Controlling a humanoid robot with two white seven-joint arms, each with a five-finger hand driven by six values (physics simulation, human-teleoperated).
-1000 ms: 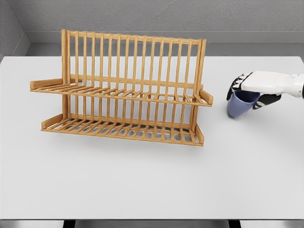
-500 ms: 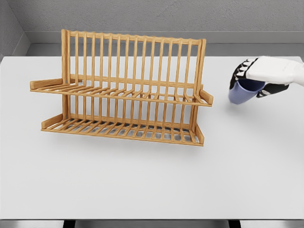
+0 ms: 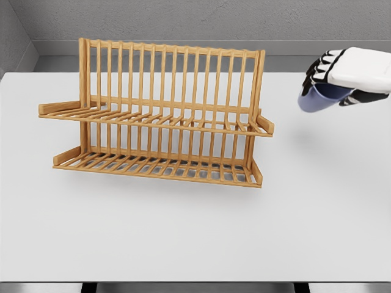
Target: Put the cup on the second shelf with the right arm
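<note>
Right hand [image 3: 342, 76] comes in from the right edge; its arm is cut off there, so only the hand and a bit of wrist show. Its fingers [image 3: 317, 70] are wrapped round a blue cup [image 3: 321, 97], gripping it from above. Most of the cup's far side is hidden behind the hand. The cup is tilted w/ its mouth toward the hand; can't tell if anything's inside. It hangs clear of the white worktop [image 3: 195, 232], off to the right of the wooden rack [image 3: 156, 116], well apart from it. The rack has two slatted shelves, upper and lower, both bare. Left arm not visible at all.
</note>
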